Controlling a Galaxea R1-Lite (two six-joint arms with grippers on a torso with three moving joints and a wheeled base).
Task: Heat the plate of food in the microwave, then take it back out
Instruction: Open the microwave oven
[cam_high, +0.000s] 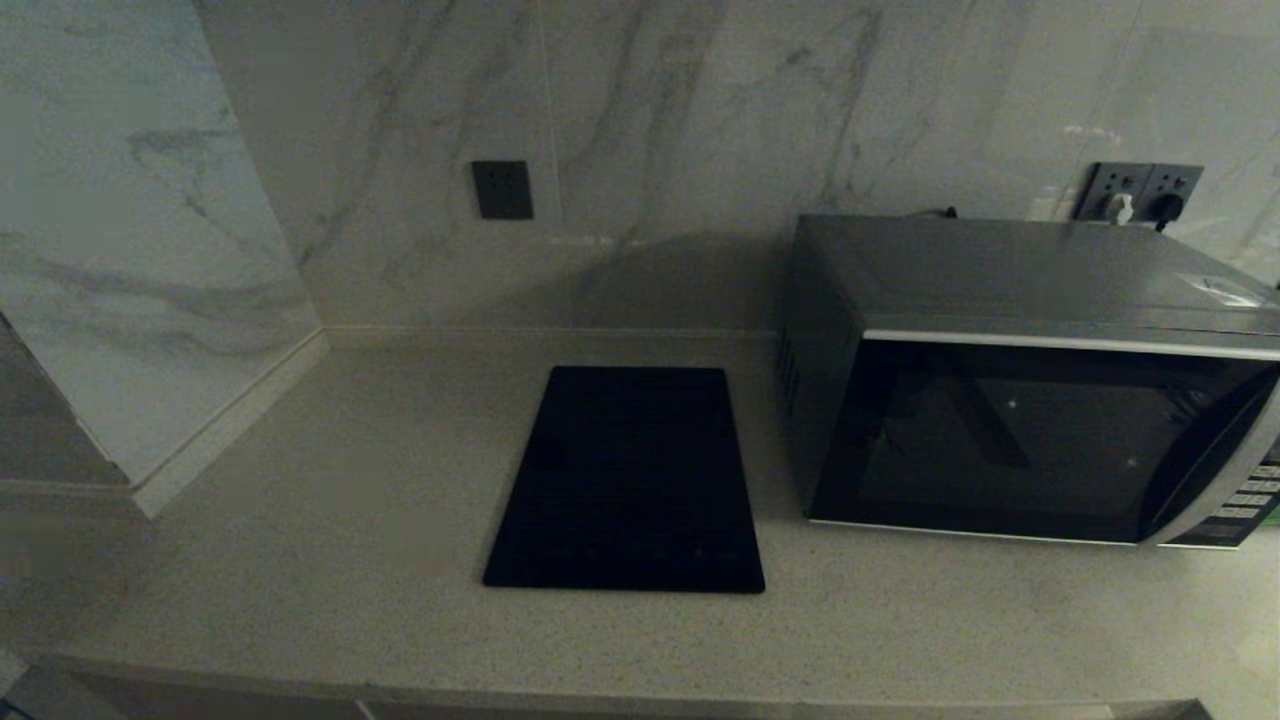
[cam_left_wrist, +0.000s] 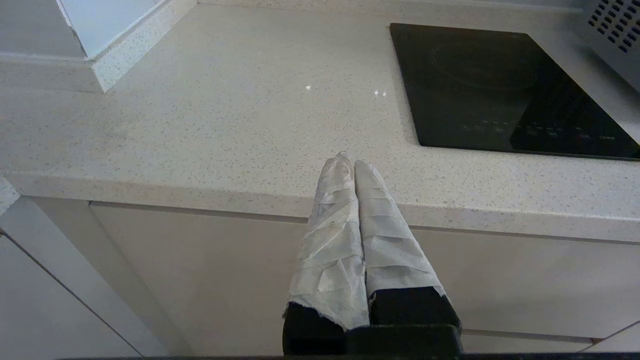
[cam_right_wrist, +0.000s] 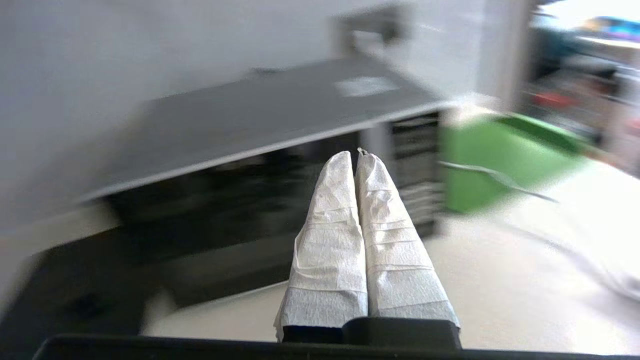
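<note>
The silver-grey microwave (cam_high: 1030, 380) stands at the right of the counter with its black glass door closed and its keypad (cam_high: 1250, 495) at the far right. The same microwave (cam_right_wrist: 260, 150) fills the right wrist view, ahead of my right gripper (cam_right_wrist: 356, 156), which is shut and empty, its fingers wrapped in white tape. My left gripper (cam_left_wrist: 348, 161) is also shut and empty, hanging in front of the counter's front edge to the left of the black slab. Neither gripper shows in the head view. The plate of food is out of view.
A flat black rectangular slab (cam_high: 625, 480) lies in the counter left of the microwave. A green plastic tray (cam_right_wrist: 505, 160) sits right of the microwave. A marble wall block (cam_high: 150, 300) juts out at the left. Sockets (cam_high: 1140, 195) with plugs are behind the microwave.
</note>
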